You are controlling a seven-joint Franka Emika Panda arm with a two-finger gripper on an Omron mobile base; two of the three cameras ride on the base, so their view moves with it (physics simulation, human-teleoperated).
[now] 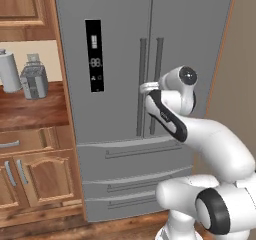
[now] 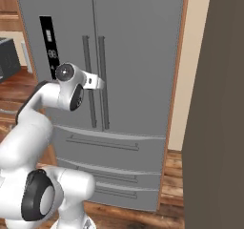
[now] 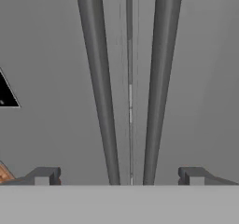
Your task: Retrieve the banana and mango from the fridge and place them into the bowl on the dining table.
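Observation:
The tall grey fridge [image 1: 120, 59] stands shut in front of me, its two long bar handles [image 3: 98, 78] side by side at the door seam. My gripper [image 3: 119, 176] is open just in front of those handles, both bars lying between its spread fingertips [image 3: 44, 175]. The left base view shows the gripper [image 1: 145, 88] at mid-door height against the left handle [image 1: 142, 84], and in the right base view the gripper [image 2: 99, 83] is level with the same handles. With the doors shut, the banana and mango are hidden. Bowl and dining table are out of view.
Three wide fridge drawers [image 1: 135, 156] sit below the doors. A black display panel [image 1: 94, 54] is on the left door. A toaster [image 1: 34, 79] and a white canister [image 1: 9, 71] stand on the wooden counter [image 1: 30, 111] to the left. A dark wall panel [image 2: 219, 128] rises at the right.

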